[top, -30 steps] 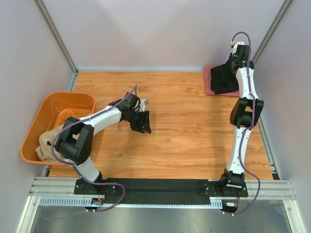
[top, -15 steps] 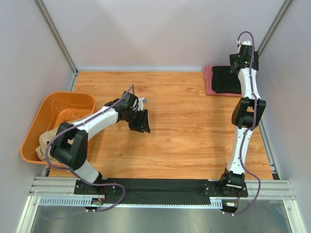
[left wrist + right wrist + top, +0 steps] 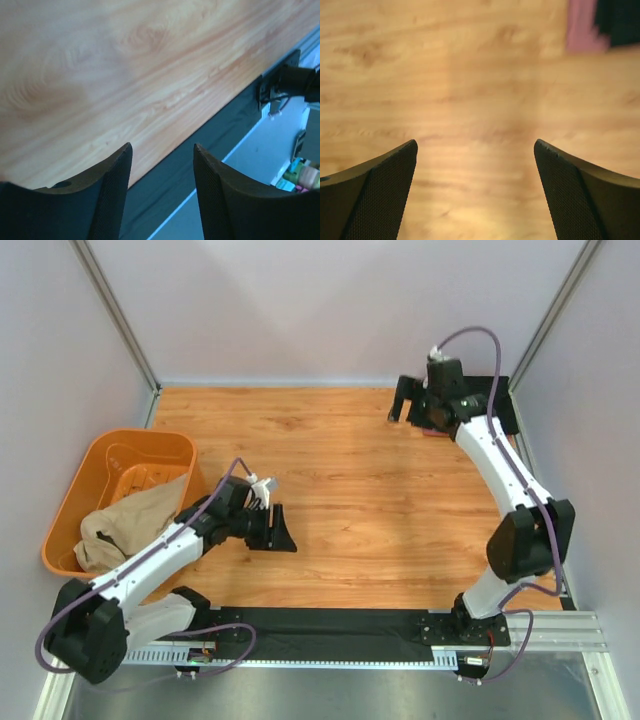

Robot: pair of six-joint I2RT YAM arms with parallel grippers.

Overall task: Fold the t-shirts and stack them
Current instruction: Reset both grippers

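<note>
A black t-shirt lies folded on a pinkish-red t-shirt at the table's back right corner, and my right arm covers much of the pair from above. My right gripper hangs just left of that stack, over bare wood. It is wide open with nothing between its fingers. A tan t-shirt lies crumpled in the orange tub at the left. My left gripper is low over the wood to the right of the tub. Its jaws stand open and empty.
The black base rail runs along the near edge and also shows in the left wrist view as the rail. Metal frame posts and grey walls close in the back and both sides. Bare wood lies between the two grippers.
My right gripper has opened, let the black t-shirt down on the pinkish-red one, and swung left off the stack. My left arm has drawn back toward the near edge.
</note>
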